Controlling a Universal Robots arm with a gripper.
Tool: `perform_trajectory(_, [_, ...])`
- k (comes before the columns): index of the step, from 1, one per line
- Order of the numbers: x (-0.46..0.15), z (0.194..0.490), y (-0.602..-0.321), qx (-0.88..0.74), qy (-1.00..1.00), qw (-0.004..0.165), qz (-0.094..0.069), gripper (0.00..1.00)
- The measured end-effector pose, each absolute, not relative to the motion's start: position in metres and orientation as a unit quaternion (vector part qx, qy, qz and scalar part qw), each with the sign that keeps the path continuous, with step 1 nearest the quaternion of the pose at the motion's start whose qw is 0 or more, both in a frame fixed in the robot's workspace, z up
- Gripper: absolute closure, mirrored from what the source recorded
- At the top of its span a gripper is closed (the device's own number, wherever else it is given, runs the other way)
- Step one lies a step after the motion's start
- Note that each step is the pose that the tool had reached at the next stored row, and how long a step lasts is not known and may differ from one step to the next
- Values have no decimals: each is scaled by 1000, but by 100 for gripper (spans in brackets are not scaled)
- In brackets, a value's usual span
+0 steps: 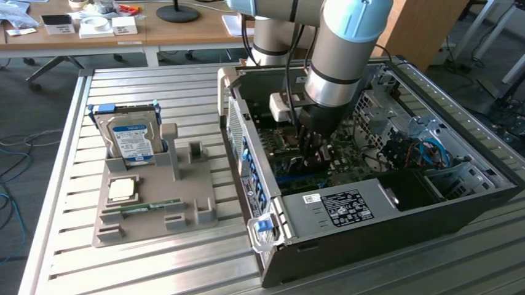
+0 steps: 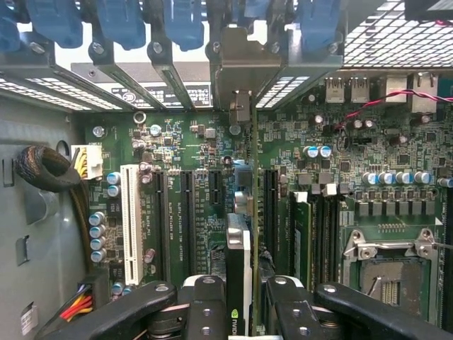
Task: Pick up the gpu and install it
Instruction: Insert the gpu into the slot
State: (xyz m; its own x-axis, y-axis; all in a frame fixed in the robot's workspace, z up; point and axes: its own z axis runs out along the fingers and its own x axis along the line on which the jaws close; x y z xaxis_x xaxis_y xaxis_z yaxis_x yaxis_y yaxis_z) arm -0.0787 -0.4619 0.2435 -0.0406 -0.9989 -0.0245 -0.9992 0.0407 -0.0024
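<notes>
1. I see a slatted metal table (image 1: 164, 258) with desks behind.
2. My gripper (image 2: 239, 301) clamps the gpu (image 2: 238, 276) edge-on, low inside the open case (image 1: 394, 239), over the motherboard (image 2: 184, 152) slots.
3. Case walls stand close around the arm.

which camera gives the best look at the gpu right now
The wrist view: the gpu stands edge-on between the gripper fingers, above the motherboard slots. In the exterior view the arm hides most of it inside the computer case.
</notes>
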Motion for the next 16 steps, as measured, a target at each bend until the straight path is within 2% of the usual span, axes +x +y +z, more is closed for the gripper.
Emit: perform_trajectory(16, [-80,242,-462,-693,721,10,8,73])
